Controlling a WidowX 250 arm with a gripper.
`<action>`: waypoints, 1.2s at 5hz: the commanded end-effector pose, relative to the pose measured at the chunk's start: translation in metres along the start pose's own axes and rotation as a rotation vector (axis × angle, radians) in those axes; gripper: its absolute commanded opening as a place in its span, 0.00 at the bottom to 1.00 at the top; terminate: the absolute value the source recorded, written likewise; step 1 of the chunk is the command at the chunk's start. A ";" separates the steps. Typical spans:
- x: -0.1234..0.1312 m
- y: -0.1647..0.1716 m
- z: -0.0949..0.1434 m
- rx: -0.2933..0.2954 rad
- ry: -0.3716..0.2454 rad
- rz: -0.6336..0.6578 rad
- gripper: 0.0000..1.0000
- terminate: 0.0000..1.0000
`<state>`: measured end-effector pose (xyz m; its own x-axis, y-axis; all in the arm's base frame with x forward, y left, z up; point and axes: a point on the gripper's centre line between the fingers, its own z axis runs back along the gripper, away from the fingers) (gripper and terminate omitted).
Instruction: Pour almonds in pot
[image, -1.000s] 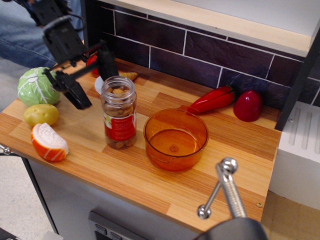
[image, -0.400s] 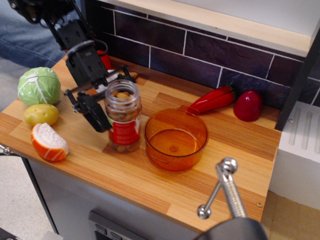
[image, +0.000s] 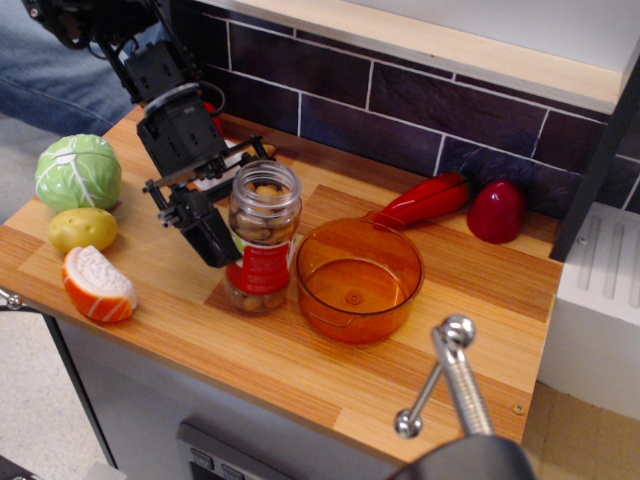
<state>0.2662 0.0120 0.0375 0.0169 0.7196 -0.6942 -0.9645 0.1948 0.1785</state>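
The clear jar of almonds (image: 262, 240), with a red and white label and no lid, stands on the wooden counter (image: 300, 350), leaning slightly right. Its right side touches the orange translucent pot (image: 360, 280), which is empty. My gripper (image: 232, 195) comes in from the upper left and straddles the jar. One black finger (image: 208, 235) is against the jar's left front and the other is behind its neck. The jaws stand wide, about as wide as before they reached the jar.
A green cabbage (image: 78, 170), a yellow potato (image: 82, 228) and an orange-and-white slice (image: 98, 283) lie at the left. A red pepper (image: 425, 200) and a red round fruit (image: 496, 210) lie by the tiled back wall. A metal handle (image: 450, 370) sticks up at the front right.
My gripper came down and to the right, closing in around the jar. The jar slid right with it until it met the pot, and the pot shifted slightly right.
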 end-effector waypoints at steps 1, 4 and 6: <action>-0.028 -0.006 0.035 -0.203 -0.345 -0.073 0.00 0.00; -0.055 -0.035 0.069 -0.413 -0.891 -0.170 0.00 0.00; -0.064 -0.045 0.066 -0.503 -1.128 -0.362 0.00 0.00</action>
<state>0.3318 -0.0001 0.1018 0.3161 0.8684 0.3820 -0.8495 0.4383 -0.2935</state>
